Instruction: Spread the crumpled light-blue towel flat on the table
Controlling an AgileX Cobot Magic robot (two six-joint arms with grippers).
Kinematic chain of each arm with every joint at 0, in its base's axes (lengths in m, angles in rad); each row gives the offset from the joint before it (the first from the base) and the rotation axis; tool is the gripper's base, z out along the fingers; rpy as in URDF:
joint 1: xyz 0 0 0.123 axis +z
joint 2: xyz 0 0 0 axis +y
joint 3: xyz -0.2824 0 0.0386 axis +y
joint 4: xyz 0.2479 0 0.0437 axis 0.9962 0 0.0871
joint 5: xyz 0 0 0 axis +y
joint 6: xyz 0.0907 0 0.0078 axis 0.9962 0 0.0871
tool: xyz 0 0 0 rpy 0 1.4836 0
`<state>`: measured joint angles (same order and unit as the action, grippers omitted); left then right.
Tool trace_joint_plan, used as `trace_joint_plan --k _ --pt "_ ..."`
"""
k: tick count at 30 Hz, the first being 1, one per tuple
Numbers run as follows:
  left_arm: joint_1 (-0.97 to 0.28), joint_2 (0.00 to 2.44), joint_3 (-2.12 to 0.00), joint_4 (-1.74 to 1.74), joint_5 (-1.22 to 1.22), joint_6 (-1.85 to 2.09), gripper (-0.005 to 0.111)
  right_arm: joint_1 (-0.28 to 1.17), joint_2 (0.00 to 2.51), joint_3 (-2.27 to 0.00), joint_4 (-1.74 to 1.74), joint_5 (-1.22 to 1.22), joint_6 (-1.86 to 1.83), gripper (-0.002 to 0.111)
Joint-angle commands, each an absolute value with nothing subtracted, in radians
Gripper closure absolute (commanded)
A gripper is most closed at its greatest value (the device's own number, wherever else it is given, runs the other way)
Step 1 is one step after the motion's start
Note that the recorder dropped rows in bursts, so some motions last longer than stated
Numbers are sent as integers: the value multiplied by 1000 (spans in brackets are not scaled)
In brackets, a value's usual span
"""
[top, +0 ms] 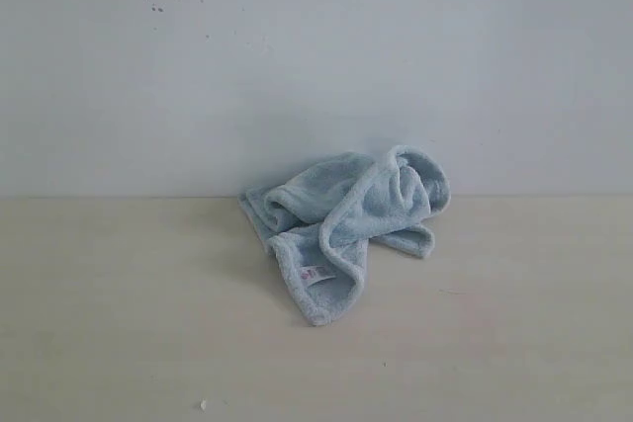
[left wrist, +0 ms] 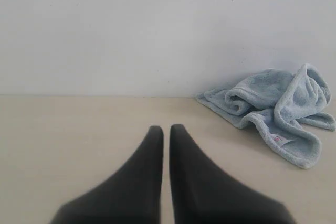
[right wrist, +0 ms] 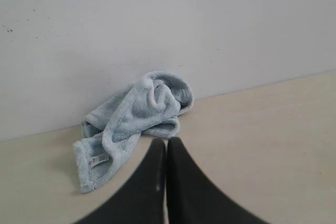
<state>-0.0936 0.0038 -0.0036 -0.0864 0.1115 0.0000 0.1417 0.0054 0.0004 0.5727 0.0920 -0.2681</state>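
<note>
The light-blue towel (top: 341, 229) lies crumpled in a heap on the beige table (top: 119, 323), close to the white wall, its small white label (top: 315, 274) facing up on the near flap. No arm shows in the exterior view. In the left wrist view my left gripper (left wrist: 166, 128) is shut with nothing in it, over bare table and well short of the towel (left wrist: 273, 111). My right gripper (right wrist: 166, 141) is likewise shut and holds nothing; its tips are high above the table, well clear of the towel (right wrist: 134, 116).
A white wall (top: 316, 56) rises directly behind the towel. A small white speck (top: 203, 404) lies on the table near the front edge. Bare tabletop extends to both sides of the towel and in front of it.
</note>
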Motion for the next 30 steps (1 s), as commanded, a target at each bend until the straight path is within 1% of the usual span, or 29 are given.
trace_joint_plan --k 1,8,11,15,18,20,22,25,27,30 --pt "-95 0 0 -86 112 0 102 139 0 0 566 88 -280 108" --pt "-95 0 0 -86 106 0 102 139 0 0 578 35 -250 108" --pt "-95 0 0 -139 21 -36 102 139 0 0 626 0 -61 108" --pt "-95 0 0 -368 -55 -279 102 139 0 0 628 -55 147 108" --pt "-95 0 -13 -429 -55 -342 102 139 0 0 628 -92 204 108" --pt "-95 0 -35 -429 -34 -343 102 139 0 -16 610 -62 187 108" --pt "-95 0 -83 -429 31 -343 102 139 0 -81 587 -17 120 108" --pt "-95 5 -208 -429 217 -267 102 139 120 -207 587 53 -38 108" --pt "-95 79 -292 -450 293 -167 102 139 256 -308 589 126 -161 108" --pt "-95 255 -390 -604 399 101 102 139 482 -452 592 234 -301 108"
